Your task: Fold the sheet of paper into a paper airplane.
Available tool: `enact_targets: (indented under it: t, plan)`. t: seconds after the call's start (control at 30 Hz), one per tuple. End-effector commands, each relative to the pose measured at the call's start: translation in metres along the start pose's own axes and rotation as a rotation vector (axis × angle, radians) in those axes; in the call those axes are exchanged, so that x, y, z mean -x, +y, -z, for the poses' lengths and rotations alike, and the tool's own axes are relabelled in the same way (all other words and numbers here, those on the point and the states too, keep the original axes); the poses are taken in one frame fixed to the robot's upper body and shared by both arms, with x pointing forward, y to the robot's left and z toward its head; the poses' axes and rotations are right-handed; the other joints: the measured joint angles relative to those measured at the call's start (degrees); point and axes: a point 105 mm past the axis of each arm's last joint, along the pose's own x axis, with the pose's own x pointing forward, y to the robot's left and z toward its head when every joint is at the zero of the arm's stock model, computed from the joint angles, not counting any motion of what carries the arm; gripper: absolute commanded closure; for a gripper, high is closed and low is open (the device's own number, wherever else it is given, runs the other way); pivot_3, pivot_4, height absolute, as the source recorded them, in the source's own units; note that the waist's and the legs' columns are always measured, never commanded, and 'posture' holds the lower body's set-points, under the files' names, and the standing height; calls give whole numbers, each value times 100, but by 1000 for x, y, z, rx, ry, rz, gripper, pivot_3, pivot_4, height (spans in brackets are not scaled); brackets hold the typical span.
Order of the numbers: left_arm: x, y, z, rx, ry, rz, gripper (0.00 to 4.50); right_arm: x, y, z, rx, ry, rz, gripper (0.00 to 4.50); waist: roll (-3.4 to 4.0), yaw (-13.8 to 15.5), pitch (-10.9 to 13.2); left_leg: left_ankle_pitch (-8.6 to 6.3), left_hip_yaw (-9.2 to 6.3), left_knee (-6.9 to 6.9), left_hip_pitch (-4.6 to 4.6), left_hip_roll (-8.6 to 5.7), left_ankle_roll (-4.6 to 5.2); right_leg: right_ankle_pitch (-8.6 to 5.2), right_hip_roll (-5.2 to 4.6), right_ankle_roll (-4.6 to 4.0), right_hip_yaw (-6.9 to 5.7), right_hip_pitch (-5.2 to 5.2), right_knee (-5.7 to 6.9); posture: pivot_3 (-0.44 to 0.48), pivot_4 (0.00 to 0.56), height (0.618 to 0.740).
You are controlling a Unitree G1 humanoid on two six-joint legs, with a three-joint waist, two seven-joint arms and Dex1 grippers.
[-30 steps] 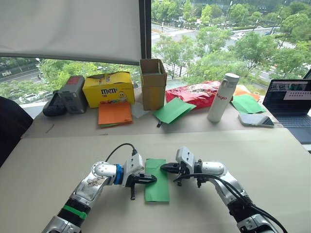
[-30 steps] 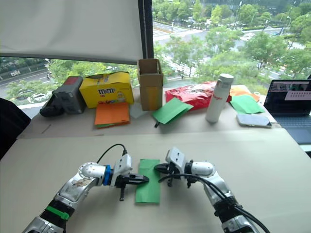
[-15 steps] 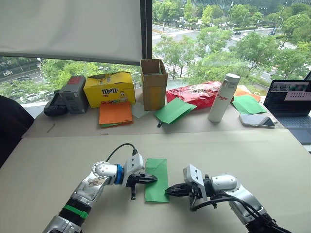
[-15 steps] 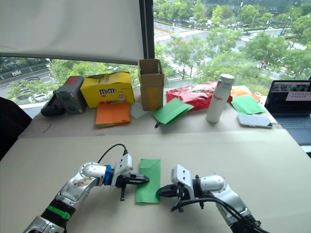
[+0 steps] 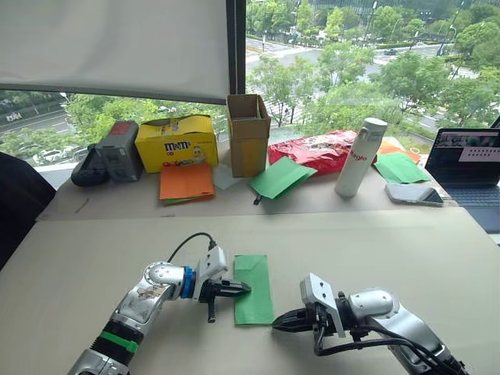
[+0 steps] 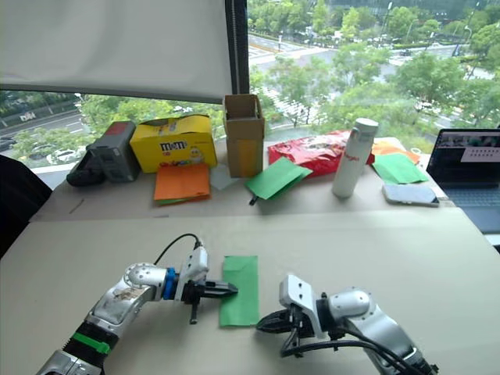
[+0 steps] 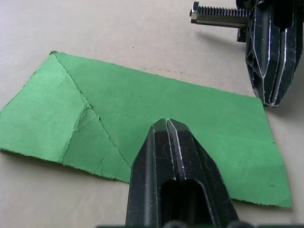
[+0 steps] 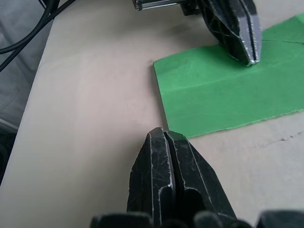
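The sheet of paper (image 5: 253, 278) lies flat on the tan table (image 5: 94, 258), folded into a long narrow strip with a diagonal crease showing at one end, directly in front of the brown cardboard box (image 5: 248, 134) that stands at the window side of the table. The left gripper (image 5: 241, 289), its two black fingers pressed together, rests its tip on the paper well in from its left edge, about midway along the strip; judged from that placement, it acts as a weight that pins the thin sheet so it cannot slide or spring open while the other arm works. The right gripper (image 5: 279, 323), fingers also pressed together and pinching nothing, sits on the bare table just off the paper's near right corner, its tip right at that corner. It seems placed low against the surface so it can slide under or push at the paper's edge for the next fold, or run along a crease to flatten it. The work looks early: the paper is only a layered strip with one slanted crease, no pointed wedge yet. Beside the cardboard box lie spare sheets, an orange sheet (image 5: 185, 182) to its left and a plain green sheet (image 5: 279, 176) to its right, well apart from the creased strip.
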Motion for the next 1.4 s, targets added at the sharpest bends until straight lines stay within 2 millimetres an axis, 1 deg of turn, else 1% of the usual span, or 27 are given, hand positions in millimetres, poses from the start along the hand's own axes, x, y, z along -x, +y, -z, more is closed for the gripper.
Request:
enact_targets:
  t: [0.03,0.17,0.23,0.3,0.43,0.53,0.7,0.83,0.93,1.0,1.13,1.2,1.3,1.4]
  plan:
    - [20,-7,-24,7,-81,54,4500,11,-5,-30,13,-83,53,4472,-5,-6,5,0,0,-1,-1,3,0,0,1,0,0,-1,0,0,150,740]
    - [37,-6,-34,25,-108,55,4500,17,-15,-43,32,-87,124,4472,-3,-4,6,-3,0,-2,0,5,3,0,0,0,0,0,-3,0,150,740]
    - [43,-3,-35,23,-103,35,4500,21,-20,-46,41,-78,161,4472,-4,1,7,-2,0,-1,-1,4,3,0,0,0,0,0,-4,0,150,740]
    - [45,1,-28,17,-65,15,4500,25,-24,-45,49,-53,195,4472,-4,16,7,-2,0,-1,-1,2,2,0,-1,0,-1,0,-4,0,150,740]
    - [40,5,-5,-5,44,-3,4500,32,-31,-44,54,-30,256,4472,-4,29,7,0,1,-2,-1,-2,-1,0,-3,0,0,1,-8,0,150,740]
    - [34,6,1,-5,46,6,4500,39,-36,-43,49,-31,299,4472,-5,38,7,-1,1,-2,-2,-1,0,0,-2,0,0,0,-8,0,150,740]
    - [13,6,-10,-4,-26,51,4500,48,-43,-37,40,-4,365,4472,-7,63,9,-2,1,1,-5,-2,2,0,-3,0,0,1,-8,0,150,740]
    - [-5,-1,-24,36,-90,131,4500,57,-51,-37,43,9,430,4472,-8,58,9,-2,2,3,-6,-3,2,0,-4,0,0,1,-7,0,150,740]
    - [-20,-1,-35,45,-110,173,4500,72,-59,-36,53,29,506,4472,-9,61,10,-2,3,4,-7,-5,2,0,-4,0,0,2,-6,0,150,740]
    - [-28,-1,-38,46,-110,187,4500,78,-61,-36,56,39,538,4472,-10,60,10,-1,3,5,-7,-6,2,0,-4,0,0,3,-7,0,150,740]
    - [-51,-5,-31,43,-26,215,4500,87,-63,-33,44,57,605,4472,-10,53,10,0,4,4,-7,-5,0,0,-2,0,0,3,-7,0,150,740]
    - [-59,-7,-30,26,-3,220,4500,90,-62,-33,37,59,634,4472,-10,55,10,0,5,4,-7,-5,0,0,-2,0,1,3,-7,0,150,740]
    - [-65,-7,-23,16,39,209,4500,96,-63,-33,15,57,688,4472,-11,46,11,-1,7,4,-8,-4,1,0,-2,0,4,1,-6,0,150,740]
    - [-66,-10,-14,0,77,218,4500,101,-65,-33,-11,41,750,4472,-11,54,10,-1,6,4,-6,-2,1,0,-1,0,3,3,-5,0,150,740]
